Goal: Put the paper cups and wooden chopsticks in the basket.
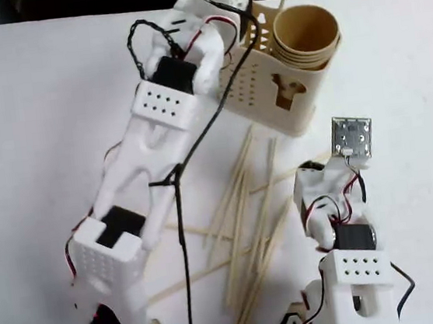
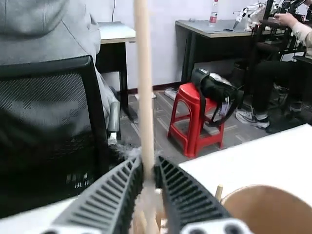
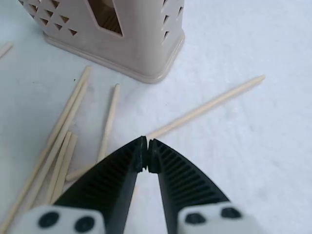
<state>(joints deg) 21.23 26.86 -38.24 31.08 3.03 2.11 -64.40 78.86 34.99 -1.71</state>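
Left jaws clamp an upright chopstick point(image 2: 143, 73) beside the paper cups point(image 1: 308, 34).

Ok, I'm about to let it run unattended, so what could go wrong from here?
The chopstick held upright in the left gripper could strike the rim of the paper cups and drop outside the basket. The black cable hanging over the loose chopsticks might drag them about.

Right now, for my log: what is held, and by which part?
Left gripper pinches a wooden chopstick near one end; right gripper, jaws shut, holds nothing.
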